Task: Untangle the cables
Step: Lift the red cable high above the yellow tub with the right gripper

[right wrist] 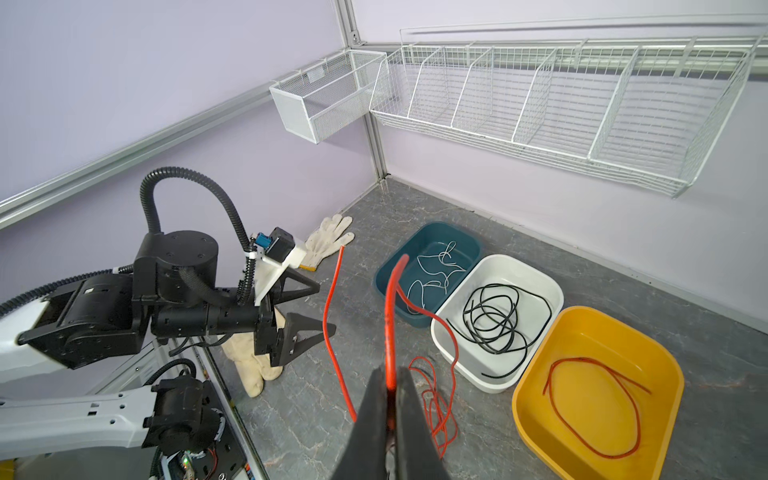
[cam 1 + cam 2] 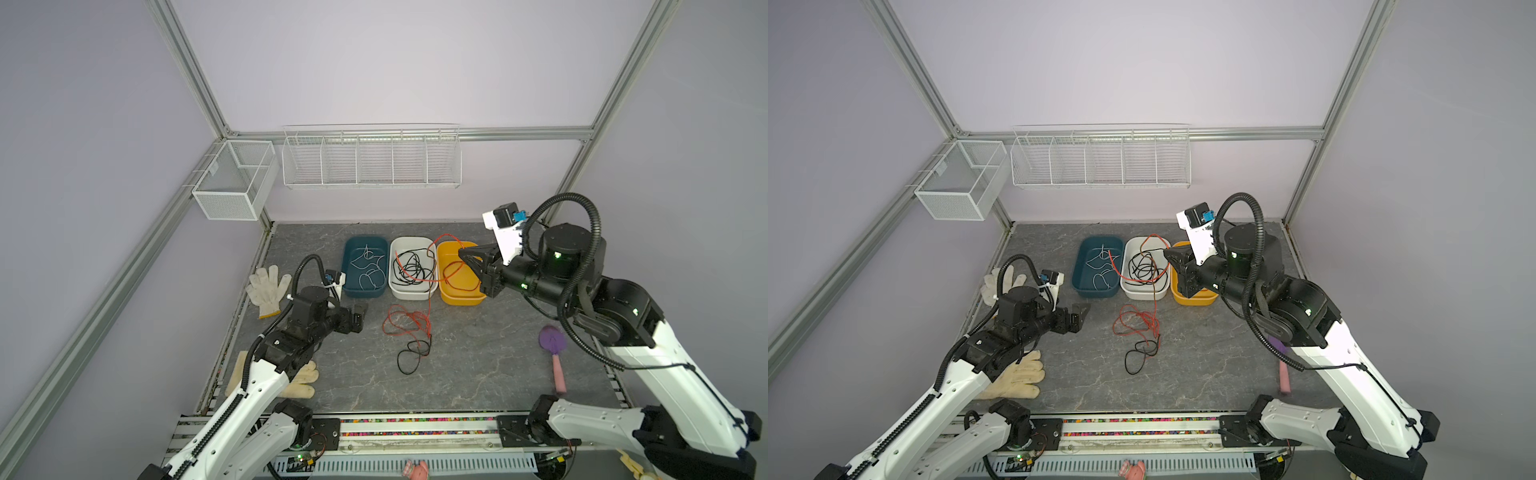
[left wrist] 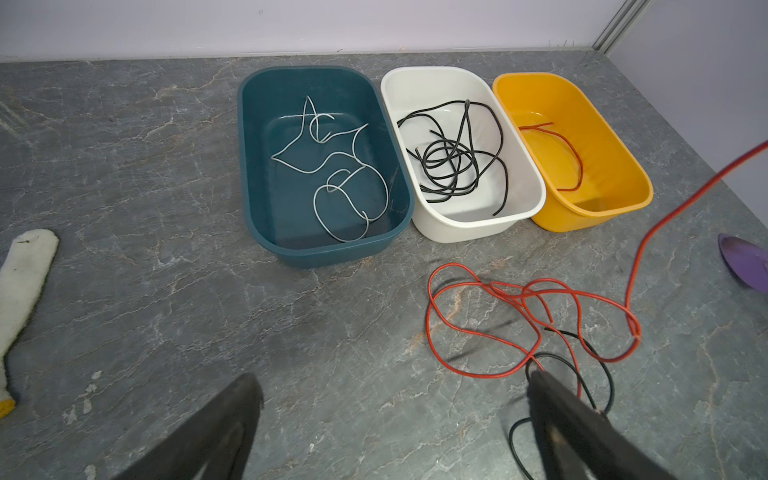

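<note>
Several cables (image 3: 515, 296) on marbled grey tabletop (image 3: 166, 311)

We can read no text, label, brand or number anywhere in these views. A small tag (image 1: 314, 75) on the mesh basket (image 1: 299, 114) is too blurred for us to make out. Faint dark marks along the red cable (image 1: 390, 324), seen from the right wrist, are too small for us to read.
</note>
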Tool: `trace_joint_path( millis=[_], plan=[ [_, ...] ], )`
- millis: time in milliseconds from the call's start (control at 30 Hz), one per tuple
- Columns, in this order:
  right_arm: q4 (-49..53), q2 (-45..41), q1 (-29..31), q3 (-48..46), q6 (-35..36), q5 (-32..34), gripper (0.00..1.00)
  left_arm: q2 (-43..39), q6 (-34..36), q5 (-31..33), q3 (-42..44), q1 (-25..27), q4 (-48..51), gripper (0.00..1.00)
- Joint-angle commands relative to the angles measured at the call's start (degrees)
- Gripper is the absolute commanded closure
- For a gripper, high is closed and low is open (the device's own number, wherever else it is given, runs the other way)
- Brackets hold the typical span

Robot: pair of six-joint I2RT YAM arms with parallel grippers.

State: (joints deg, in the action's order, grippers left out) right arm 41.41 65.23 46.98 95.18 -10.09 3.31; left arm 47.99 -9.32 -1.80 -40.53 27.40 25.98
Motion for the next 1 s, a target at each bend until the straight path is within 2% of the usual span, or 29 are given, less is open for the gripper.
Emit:
trace_joint_path(
  millis=[0,267,400,600,733,833,967],
  plan=[
    [-0.4,0.8,0.4,2.4,3.2,2.4,0.93,0.2,1.2,-0.2,-0.2,0.4,0.0,0.01],
    [-1.6,2.3,0.3,4.9,6.4,8.4,0.93,0.4,1.2,-0.3,-0.2,0.4,0.1,0.01],
    [-5.2,2.6,0.2,3.4,6.3,15.2,0.94,0.4,1.3,-0.3,-0.3,0.4,0.1,0.01],
    [-12.0,3.6,-1.0,-0.6,7.3,18.8,0.93,0.1,1.3,-0.2,-0.2,0.6,0.1,0.01],
    [-13.0,4.3,-4.8,-0.8,7.1,17.6,0.93,0.0,1.4,0.1,0.0,0.9,0.1,0.01],
    [-12.8,5.1,-10.4,-0.6,3.9,12.7,0.93,0.1,1.4,0.4,-0.2,0.9,0.2,0.01],
    [-13.1,6.6,-15.0,-0.8,1.8,11.0,0.93,0.1,1.5,0.6,0.0,0.9,0.3,0.01]
  ],
)
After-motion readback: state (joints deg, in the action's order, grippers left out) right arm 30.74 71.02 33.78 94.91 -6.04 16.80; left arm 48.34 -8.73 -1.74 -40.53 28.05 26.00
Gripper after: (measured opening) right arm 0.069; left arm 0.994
